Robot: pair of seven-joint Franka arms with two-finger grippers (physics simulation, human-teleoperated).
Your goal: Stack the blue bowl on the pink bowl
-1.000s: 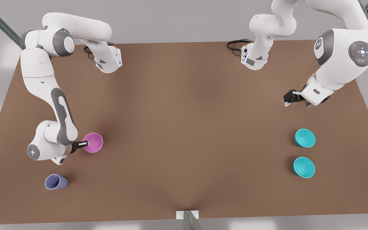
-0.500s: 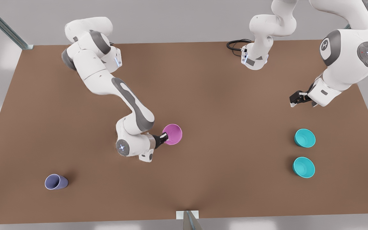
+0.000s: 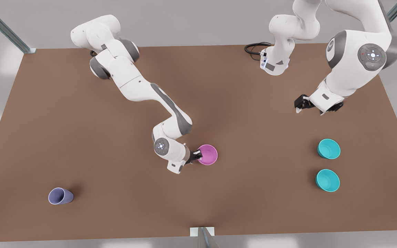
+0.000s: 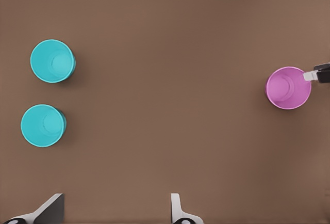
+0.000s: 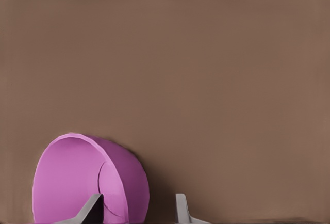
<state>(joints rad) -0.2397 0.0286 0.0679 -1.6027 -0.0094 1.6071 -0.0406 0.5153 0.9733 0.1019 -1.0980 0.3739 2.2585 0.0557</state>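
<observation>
Since the earlier frames the right arm has swept the pink bowl (image 3: 207, 154) from the front view's left side of the surface (image 3: 81, 144) to near its middle. The left arm, over on the front view's right, has only shifted a little.

The pink bowl now sits upright on the surface with its opening up. The right pincer (image 3: 195, 155) reaches it from the front view's left. In the right wrist view the right pincer (image 5: 138, 203) is spread astride the bowl's rim, with one finger (image 5: 94, 209) over the opening and the other outside the wall with a gap showing, so it is not pinching the bowl.

The blue bowl (image 3: 328, 148) stands on the front view's right, well apart from the pink bowl, with bare surface between them. Just beside it, nearer the front edge, stands its brighter turquoise twin (image 3: 327, 180); the two do not touch. The left pincer (image 3: 300, 103) hangs beyond the blue bowl, toward the far edge and apart from both teal bowls. In the left wrist view its fingers are spread wide and hold nothing.

A lavender cup (image 3: 60, 196) stands alone at the front view's near left, well away from both bowls and both arms.
</observation>
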